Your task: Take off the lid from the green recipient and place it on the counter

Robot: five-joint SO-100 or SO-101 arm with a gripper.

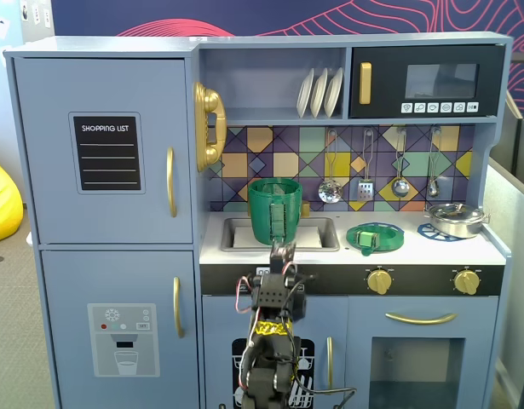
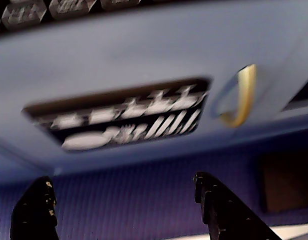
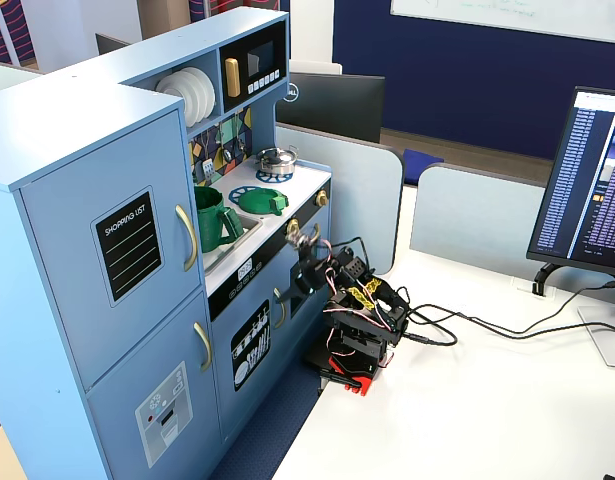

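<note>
Behind your arm stands the grey-blue toy kitchen, whose white worktop (image 1: 412, 243) carries the lid (image 1: 375, 238), a flat bright green disc lying on a burner ring, well apart from the open-topped green recipient (image 1: 275, 210) standing in the sink. Your arm folds low before the cabinet doors. Its jaws (image 2: 128, 210) are spread apart and hold nothing.

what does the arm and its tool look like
The arm is black, with yellow tape around one link, a red piece at its base and loose thin wires of several colours. Its tool has two dark, nearly black fingers with stepped inner edges.
</note>
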